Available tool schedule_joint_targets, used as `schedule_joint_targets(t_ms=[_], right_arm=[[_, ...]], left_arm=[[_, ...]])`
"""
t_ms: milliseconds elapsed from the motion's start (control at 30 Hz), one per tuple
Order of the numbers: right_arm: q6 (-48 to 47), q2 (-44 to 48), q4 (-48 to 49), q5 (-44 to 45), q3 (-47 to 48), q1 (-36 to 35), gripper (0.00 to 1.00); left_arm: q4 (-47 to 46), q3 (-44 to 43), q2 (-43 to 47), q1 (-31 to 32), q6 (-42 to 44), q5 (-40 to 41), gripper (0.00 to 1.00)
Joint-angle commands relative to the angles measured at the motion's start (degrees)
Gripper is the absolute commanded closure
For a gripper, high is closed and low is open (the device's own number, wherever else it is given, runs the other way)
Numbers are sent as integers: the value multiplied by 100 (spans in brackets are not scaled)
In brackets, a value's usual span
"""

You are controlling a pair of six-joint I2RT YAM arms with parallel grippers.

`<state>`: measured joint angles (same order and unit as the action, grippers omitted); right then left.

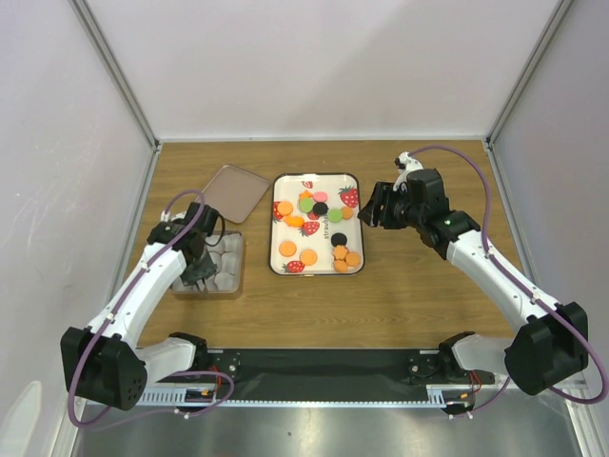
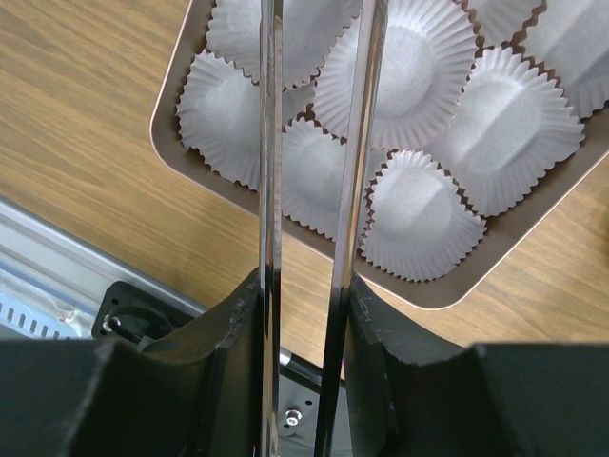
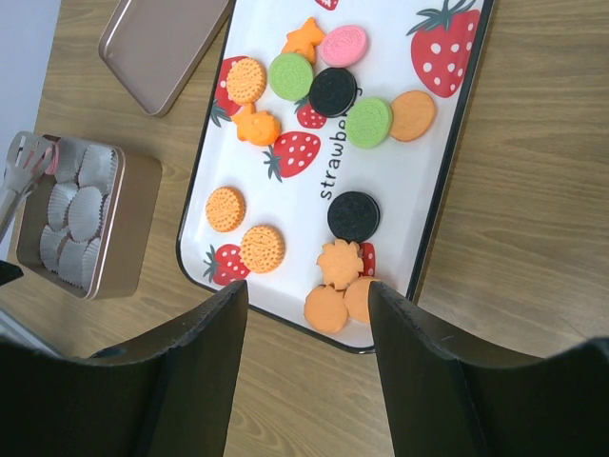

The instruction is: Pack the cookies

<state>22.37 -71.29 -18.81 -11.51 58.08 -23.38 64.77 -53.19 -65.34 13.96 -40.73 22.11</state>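
Several cookies (image 1: 306, 204), orange, pink, green and black, lie on the white strawberry-print tray (image 1: 276, 228). In the right wrist view they show clearly, among them a black one (image 3: 353, 215) and an orange one (image 3: 261, 248). My right gripper (image 1: 373, 205) hovers by the tray's right side, open and empty (image 3: 306, 295). My left gripper (image 1: 202, 276) is shut on metal tongs (image 2: 269, 143), whose two blades reach over the gold box (image 2: 447, 295) of white paper cups (image 2: 419, 57). The blades stand slightly apart and hold a pink cookie.
The gold box (image 1: 224, 262) stands left of the tray, its lid (image 1: 231, 190) lying behind it. In the right wrist view the box (image 3: 124, 228), lid (image 3: 162, 38) and tongs tips (image 3: 24, 162) show at the left. White walls enclose the table.
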Motion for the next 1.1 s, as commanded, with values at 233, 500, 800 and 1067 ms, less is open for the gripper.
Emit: schedule_joint_targets(t_ms=[233,500,800,1067], right_arm=[[-66,80,185,-124,1,26,40],[-57,97,185,-150,-16,26,40],[-49,97,220,-194,-25,35,40],[-31,97,237,-238,-43,26,40]], left_arm=[[-325,-16,4,-130,-5,74,64],[-413,-25,4,-147,-5,118,59],[-430,-16,92,-148,4,118,56],[-413,-16,118,-148,4,110,50]])
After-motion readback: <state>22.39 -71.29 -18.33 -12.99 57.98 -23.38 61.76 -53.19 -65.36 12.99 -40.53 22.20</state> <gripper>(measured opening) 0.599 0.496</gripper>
